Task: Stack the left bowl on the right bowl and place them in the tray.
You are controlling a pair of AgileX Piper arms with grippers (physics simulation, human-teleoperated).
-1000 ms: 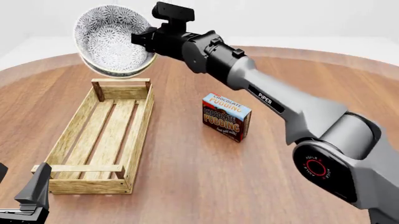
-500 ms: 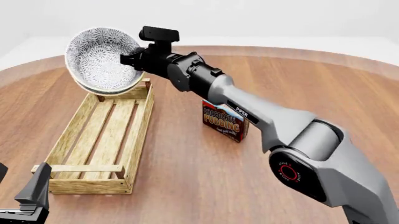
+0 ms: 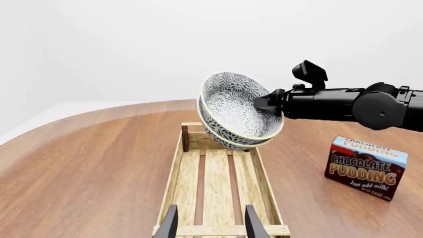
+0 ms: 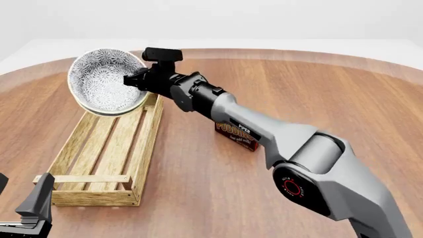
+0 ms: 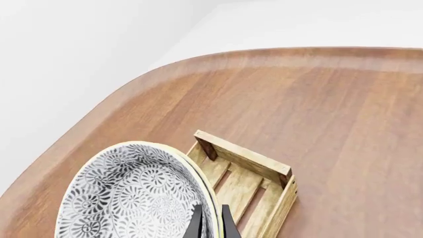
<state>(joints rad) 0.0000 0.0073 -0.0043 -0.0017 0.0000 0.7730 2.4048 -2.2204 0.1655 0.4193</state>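
Left gripper [image 4: 36, 208]: we see it low at the tray's near left corner, off the wood, fingers [image 3: 169, 221] spread apart with nothing between them.

Tray [image 4: 74, 144]: light slatted wood, flat on the table [image 4: 330, 94]. We log its long axis running from the near end beside the left gripper away toward the far table edge, leaning slightly rightward at the far end. Handles rise at both short ends. Its slats carry nothing; the bowls are not resting on it.

Stacked bowls [image 4: 106, 88]: two nested, patterned grey-white inside, pale rim. We note them held in the air above the tray's far end, tipped steeply so the openings face the arms' side and slightly up. In the left wrist view the stack [image 3: 237, 111] hides the right part of the far handle.

Right gripper [image 4: 135, 79]: clamped on the bowls' right-hand rim, one finger [image 5: 195, 222] inside, one outside.

Chocolate pudding box [image 3: 365, 167]: upright, right of the tray, well apart, partly hidden behind the right arm in the front view.
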